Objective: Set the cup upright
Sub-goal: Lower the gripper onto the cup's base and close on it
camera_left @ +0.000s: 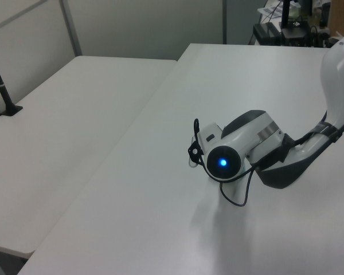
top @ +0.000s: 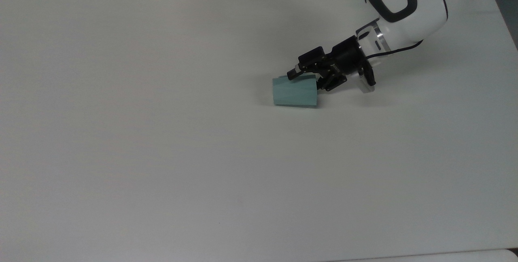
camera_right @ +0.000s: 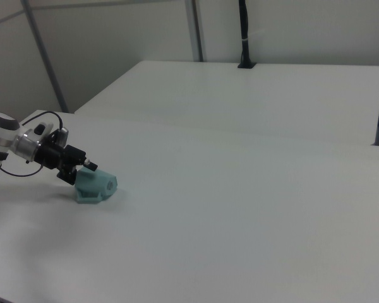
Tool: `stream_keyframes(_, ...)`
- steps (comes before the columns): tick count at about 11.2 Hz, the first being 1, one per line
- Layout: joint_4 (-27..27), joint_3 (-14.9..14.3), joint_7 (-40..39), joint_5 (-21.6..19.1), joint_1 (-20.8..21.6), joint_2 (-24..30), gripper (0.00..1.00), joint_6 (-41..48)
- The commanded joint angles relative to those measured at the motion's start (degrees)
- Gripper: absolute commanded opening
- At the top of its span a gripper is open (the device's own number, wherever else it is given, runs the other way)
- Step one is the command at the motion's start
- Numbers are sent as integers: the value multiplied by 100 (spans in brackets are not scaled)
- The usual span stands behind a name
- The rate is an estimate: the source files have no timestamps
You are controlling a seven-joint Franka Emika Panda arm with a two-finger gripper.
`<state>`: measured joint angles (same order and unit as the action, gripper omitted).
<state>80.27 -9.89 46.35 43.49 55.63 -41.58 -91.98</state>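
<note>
Low over the desk (top: 162, 153), the gripper (top: 306, 79) reaches in at a slant from the desk's far right corner in the top view, its black fingers (top: 292, 73) spread apart and closing on nothing yet. One finger lies along the upper side of the cup (top: 294, 91), by the flat handle, while the other sits at the cup's wide end on the top view's right, so the rim wall appears to lie between them. The cup lies on its side, right of the desk's middle and nearer the far edge, its narrow base pointing to the top view's left. By my judgement the approach is nearly finished; pinching, lifting and tipping the cup upright remain undone.
</note>
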Motion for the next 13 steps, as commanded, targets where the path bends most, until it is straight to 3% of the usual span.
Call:
stream_keyframes(1,103,49,146,142,-87,27,96,-197)
stream_keyframes(4,85,49,138,142,-79,36,80,-224)
stream_keyframes(9,94,57,111,142,-52,36,0,-215)
stream_keyframes(13,129,101,50,116,-61,44,0,-206)
